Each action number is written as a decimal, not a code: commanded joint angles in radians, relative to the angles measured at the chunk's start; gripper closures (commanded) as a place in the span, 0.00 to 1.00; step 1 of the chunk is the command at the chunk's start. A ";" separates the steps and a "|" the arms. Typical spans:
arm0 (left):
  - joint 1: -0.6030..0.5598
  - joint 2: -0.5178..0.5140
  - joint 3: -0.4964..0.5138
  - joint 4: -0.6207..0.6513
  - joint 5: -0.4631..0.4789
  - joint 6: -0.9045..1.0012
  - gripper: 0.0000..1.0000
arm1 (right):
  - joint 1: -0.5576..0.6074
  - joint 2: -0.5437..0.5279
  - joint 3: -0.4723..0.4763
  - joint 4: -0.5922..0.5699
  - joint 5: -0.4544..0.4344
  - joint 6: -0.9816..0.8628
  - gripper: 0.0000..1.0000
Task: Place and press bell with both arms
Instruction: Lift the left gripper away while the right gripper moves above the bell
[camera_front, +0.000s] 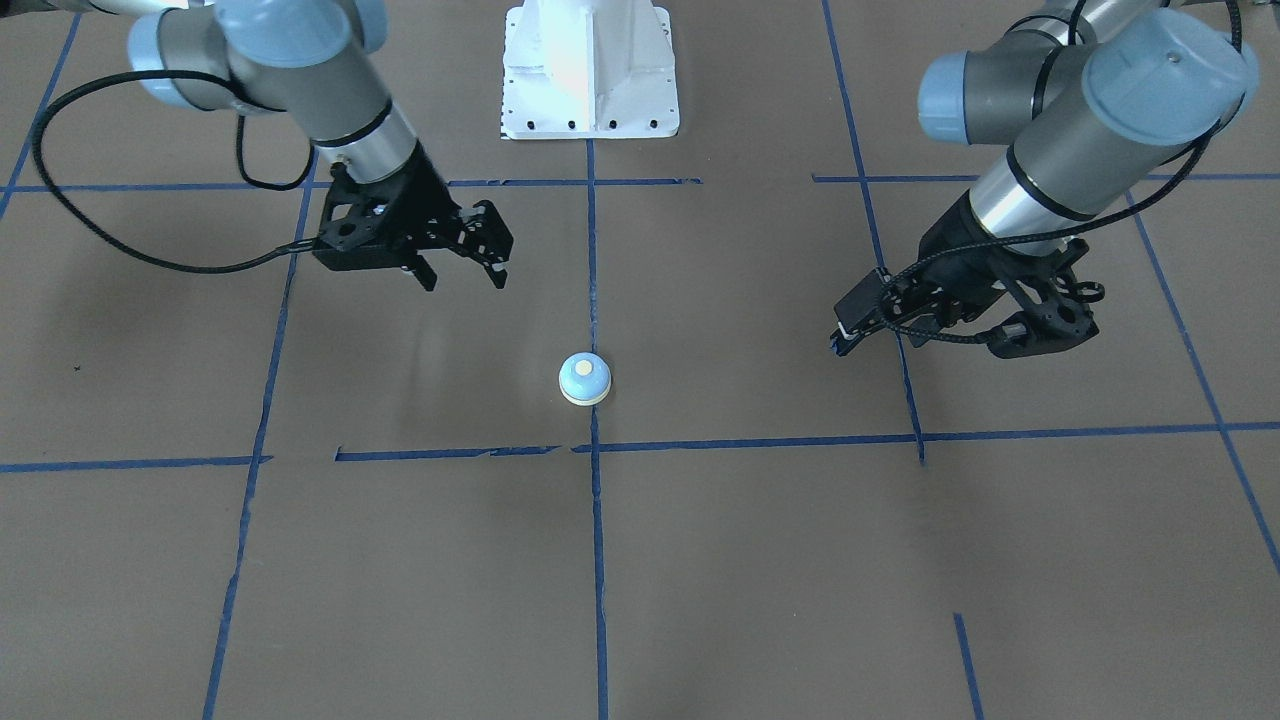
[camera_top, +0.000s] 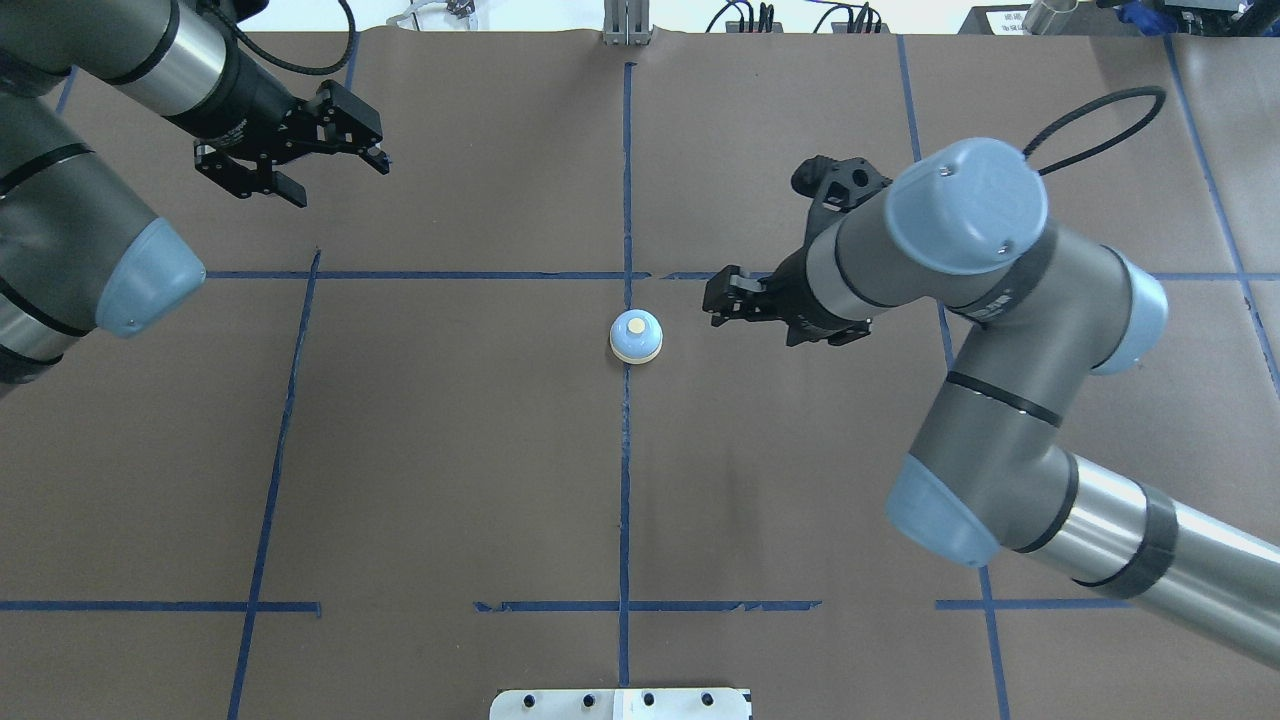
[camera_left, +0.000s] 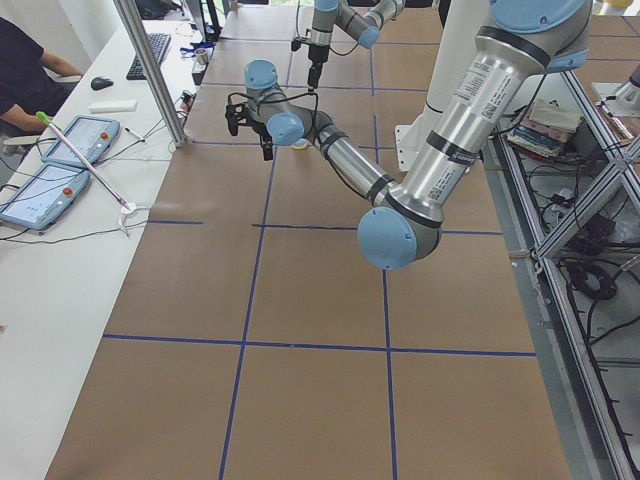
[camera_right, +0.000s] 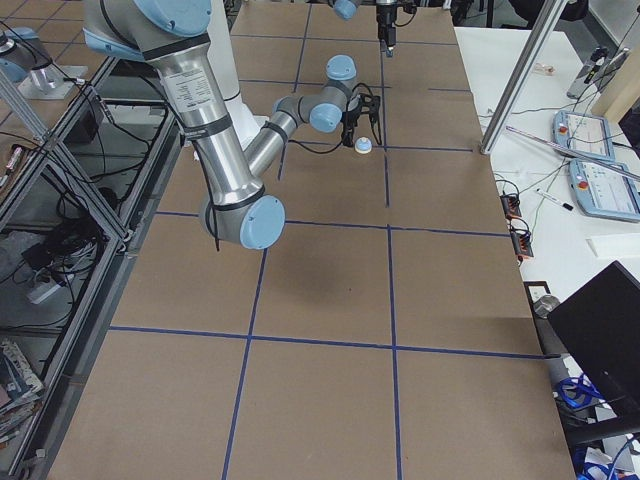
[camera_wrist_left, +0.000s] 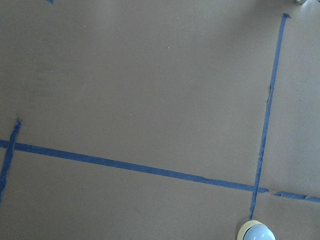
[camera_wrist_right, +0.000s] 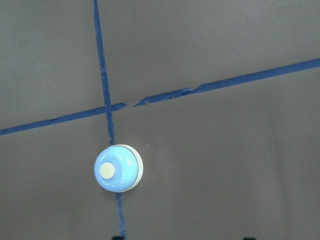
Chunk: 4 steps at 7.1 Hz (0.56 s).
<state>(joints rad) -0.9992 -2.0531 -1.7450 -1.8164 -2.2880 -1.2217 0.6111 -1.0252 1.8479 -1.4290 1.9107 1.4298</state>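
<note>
The bell, a light-blue dome with a cream base and button, stands upright on a blue tape line at the middle of the brown table; it also shows in the front view. My right gripper is open and empty, hovering just to the right of the bell and apart from it. Its wrist view shows the bell below. My left gripper is open and empty, far off at the back left. The left wrist view catches only the bell's top at its bottom edge.
The white pedestal base stands at the robot's edge of the table. Blue tape lines cross the brown surface. A side table with tablets and a metal post lie beyond the far edge.
</note>
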 joint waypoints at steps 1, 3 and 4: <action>-0.019 0.092 -0.068 0.000 -0.001 0.056 0.00 | -0.039 0.229 -0.213 -0.108 -0.038 0.109 0.95; -0.015 0.097 -0.070 0.002 0.010 0.054 0.00 | -0.044 0.306 -0.337 -0.110 -0.035 0.107 1.00; -0.015 0.097 -0.073 0.002 0.008 0.054 0.00 | -0.044 0.345 -0.399 -0.108 -0.036 0.107 1.00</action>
<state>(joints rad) -1.0148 -1.9582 -1.8140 -1.8152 -2.2802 -1.1682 0.5686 -0.7252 1.5201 -1.5366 1.8754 1.5354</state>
